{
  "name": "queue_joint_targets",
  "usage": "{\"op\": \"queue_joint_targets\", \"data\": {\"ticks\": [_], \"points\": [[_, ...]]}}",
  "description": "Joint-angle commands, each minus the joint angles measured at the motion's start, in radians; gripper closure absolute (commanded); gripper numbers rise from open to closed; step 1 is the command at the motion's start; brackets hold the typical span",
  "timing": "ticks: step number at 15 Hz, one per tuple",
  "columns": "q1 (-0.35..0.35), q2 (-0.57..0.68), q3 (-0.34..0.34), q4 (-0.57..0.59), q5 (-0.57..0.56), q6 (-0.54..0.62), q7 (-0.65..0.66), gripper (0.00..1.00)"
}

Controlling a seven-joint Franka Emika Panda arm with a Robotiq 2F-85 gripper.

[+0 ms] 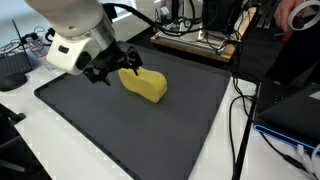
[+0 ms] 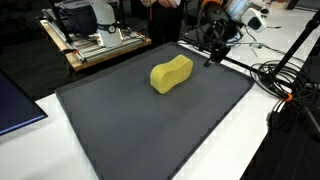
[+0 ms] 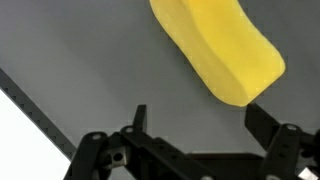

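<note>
Wrist view: the hand (image 3: pixel 200 125) is spread wide, its two dark fingers (image 3: pixel 262 122) well apart with only bare mat between them. A yellow sponge (image 3: pixel 218 52) of kidney-like outline lies flat on the dark grey mat (image 3: pixel 70 60) ahead of the fingers, its rounded near end close to one finger but not between the two. That finger does not touch it.

In an exterior view the hand (image 2: pixel 213 50) hangs near the far edge of the mat, beside the sponge (image 2: pixel 171 74) and apart from it. Seen from the opposite side, the hand (image 1: pixel 118 66) overlaps the end of the sponge (image 1: pixel 143 84), but it is well above the mat. The mat covers most of a white table (image 1: pixel 35 135). A wooden board (image 2: pixel 100 48) carrying equipment stands behind the mat, and black cables (image 2: pixel 272 76) lie at its side.

Judged state of work: the hand is open and clear of the sponge. The sponge is not grasped or lifted and rests near the middle of the mat. What is left to do cannot be told from the pictures.
</note>
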Motion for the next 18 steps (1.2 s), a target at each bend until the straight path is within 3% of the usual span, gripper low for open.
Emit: {"op": "queue_joint_targets", "data": {"ticks": [1, 10, 18], "points": [[-0.035, -0.012, 0.010, -0.001, 0.022, -0.031, -0.037, 0.00], [-0.099, -0.086, 0.003, -0.110, 0.017, -0.017, -0.010, 0.00], [-0.132, -0.333, -0.020, -0.452, 0.125, 0.060, 0.317, 0.00]]}}
